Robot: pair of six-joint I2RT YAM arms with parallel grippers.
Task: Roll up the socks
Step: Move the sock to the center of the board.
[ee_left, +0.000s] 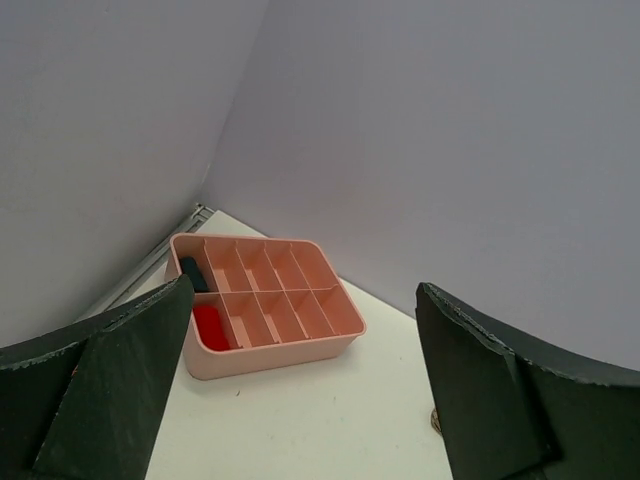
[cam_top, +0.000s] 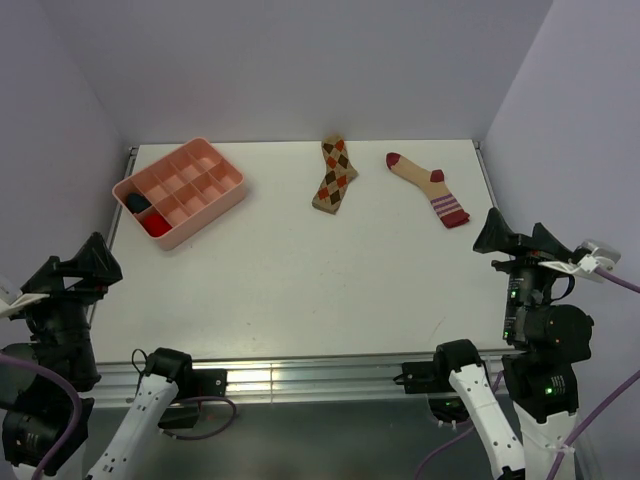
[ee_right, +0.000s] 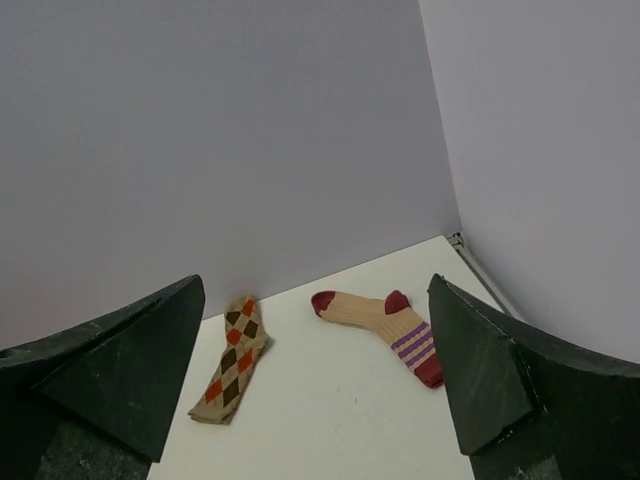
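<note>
The argyle sock [cam_top: 334,175] and the striped sock [cam_top: 428,187] lie flat and apart at the far side, the striped one on the right. The left gripper [ee_left: 305,385] and right gripper [ee_right: 315,385] hang spread and empty at the near corners. Hazard: flat, thin fabric may slip from a pinch or bunch, producing a loose roll.

- This is a robotics lab test cell, a staged work enclosure.
- Plain pale lilac walls [cam_top: 300,60] close in a bare white surface [cam_top: 300,270] at the back and on both sides.
- An aluminium rail [cam_top: 300,378] runs along the near edge, and the left arm [cam_top: 60,300] and right arm [cam_top: 540,320], both black-and-white machines, stand by it.
- Purple cables [cam_top: 622,281] trail from the arms, and small green lights [cam_top: 548,388] glow on the right one.
- The few things laid out look like test props: a pink divided tray [cam_top: 215,212], an argyle sock [cam_top: 335,175] and a striped sock [cam_top: 428,186], set apart from one another.
</note>
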